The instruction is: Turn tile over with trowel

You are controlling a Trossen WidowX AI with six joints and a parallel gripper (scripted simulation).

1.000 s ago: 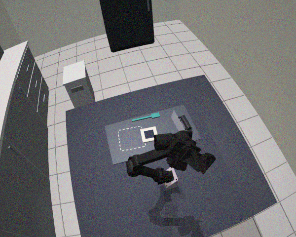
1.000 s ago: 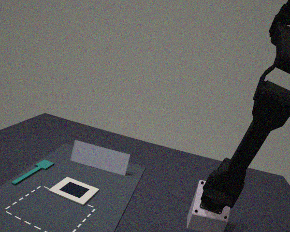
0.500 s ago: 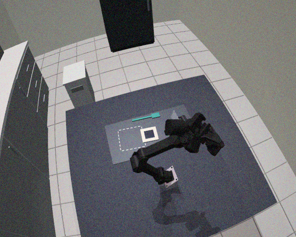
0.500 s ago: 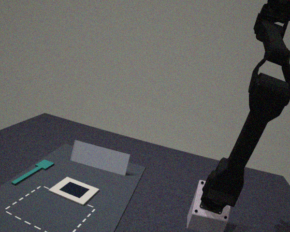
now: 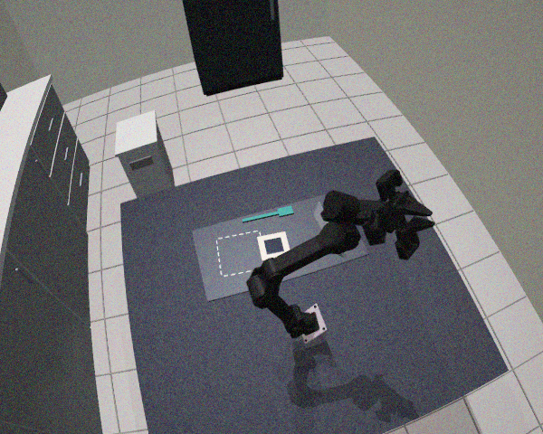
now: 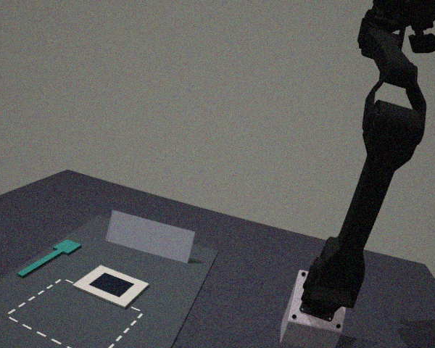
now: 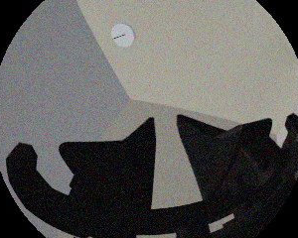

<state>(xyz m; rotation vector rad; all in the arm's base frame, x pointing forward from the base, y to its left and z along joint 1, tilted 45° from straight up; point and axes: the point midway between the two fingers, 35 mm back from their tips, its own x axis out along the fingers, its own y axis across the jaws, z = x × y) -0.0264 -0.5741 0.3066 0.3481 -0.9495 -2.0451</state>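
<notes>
The teal trowel (image 5: 268,214) (image 6: 47,258) lies flat on the grey mat (image 5: 206,280) (image 6: 172,299), behind the dashed outline (image 5: 236,234) (image 6: 35,296). The white tile (image 5: 272,245) (image 6: 112,284) lies flat with its dark square mark facing up, at the outline's right edge and mostly outside it. My gripper (image 5: 426,218) (image 7: 165,121) is raised high over the table, right of the mat and far from the trowel and the tile. Its fingers are shut with only a narrow gap and hold nothing. In the wrist view it points at wall and ceiling.
A low upright grey panel (image 6: 150,239) stands at the mat's right end. The arm's base (image 5: 311,325) (image 6: 311,318) sits on the dark table (image 5: 356,326). A white cabinet (image 5: 140,149), a tall dark cabinet (image 5: 234,42) and a counter (image 5: 10,186) stand on the floor.
</notes>
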